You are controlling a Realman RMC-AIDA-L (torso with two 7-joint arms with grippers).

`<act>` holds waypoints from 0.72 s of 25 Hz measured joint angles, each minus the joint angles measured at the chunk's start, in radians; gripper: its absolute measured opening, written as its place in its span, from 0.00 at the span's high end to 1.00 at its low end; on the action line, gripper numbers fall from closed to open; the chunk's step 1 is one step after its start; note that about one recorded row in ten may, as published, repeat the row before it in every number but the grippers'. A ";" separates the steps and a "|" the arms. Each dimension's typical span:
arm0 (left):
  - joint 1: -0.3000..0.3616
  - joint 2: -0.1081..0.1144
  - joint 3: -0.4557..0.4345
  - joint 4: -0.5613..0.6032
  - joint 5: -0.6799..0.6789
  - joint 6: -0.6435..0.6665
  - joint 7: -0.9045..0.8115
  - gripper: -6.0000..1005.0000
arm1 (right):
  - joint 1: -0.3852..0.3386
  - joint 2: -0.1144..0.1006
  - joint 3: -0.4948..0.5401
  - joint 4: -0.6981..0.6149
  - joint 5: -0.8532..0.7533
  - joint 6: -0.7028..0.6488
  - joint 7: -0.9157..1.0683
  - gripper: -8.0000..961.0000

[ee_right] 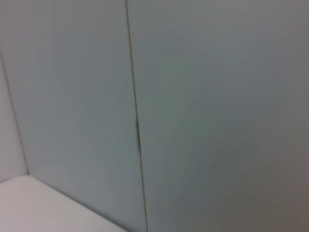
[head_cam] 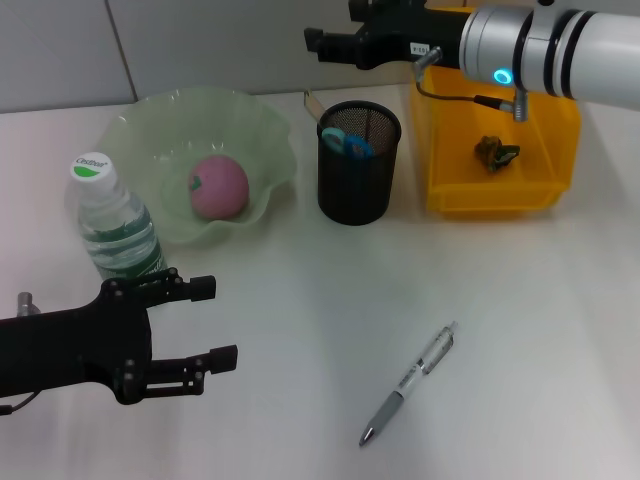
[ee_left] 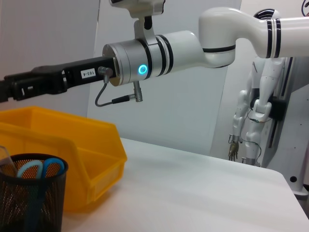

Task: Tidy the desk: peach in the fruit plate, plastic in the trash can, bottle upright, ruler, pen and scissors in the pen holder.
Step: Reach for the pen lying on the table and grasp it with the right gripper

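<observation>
On bottle (head_cam: 112, 220) cap, unreadable green label.

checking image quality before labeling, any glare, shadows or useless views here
Head view: even light, soft shadows beside the pen holder and under the pen, no harsh glare. Left wrist view: sharp, with the right arm's blue ring light glowing. Right wrist view: only a blank wall panel, nothing useful.
</observation>
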 joint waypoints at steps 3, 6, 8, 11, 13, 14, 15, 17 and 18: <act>0.000 0.000 0.000 0.000 0.000 0.001 0.000 0.17 | -0.018 0.000 0.001 -0.033 0.015 -0.024 0.000 0.21; 0.000 0.000 0.000 0.001 0.000 0.002 0.000 0.17 | -0.037 0.001 0.002 -0.055 0.055 -0.058 0.000 0.20; 0.001 -0.002 -0.002 0.001 0.000 0.002 0.000 0.17 | -0.076 -0.003 0.008 -0.084 0.149 -0.146 -0.001 0.20; 0.002 -0.003 -0.008 -0.001 0.000 0.002 0.000 0.17 | -0.101 -0.007 0.016 -0.110 0.181 -0.222 0.001 0.20; 0.003 -0.005 -0.013 -0.005 0.000 0.002 -0.001 0.17 | -0.141 -0.018 0.025 -0.166 0.173 -0.383 0.035 0.20; 0.003 -0.005 -0.013 -0.005 0.000 0.002 -0.001 0.17 | -0.141 -0.018 0.025 -0.166 0.173 -0.383 0.035 0.20; 0.003 -0.005 -0.013 -0.005 0.000 0.002 -0.001 0.17 | -0.147 -0.025 0.025 -0.181 0.154 -0.432 0.050 0.20; 0.002 -0.007 -0.014 -0.005 0.000 0.002 -0.006 0.17 | -0.154 -0.048 0.025 -0.206 0.097 -0.541 0.089 0.20; 0.002 -0.010 -0.019 -0.007 0.000 0.001 -0.010 0.17 | -0.143 -0.078 0.025 -0.217 0.020 -0.656 0.123 0.20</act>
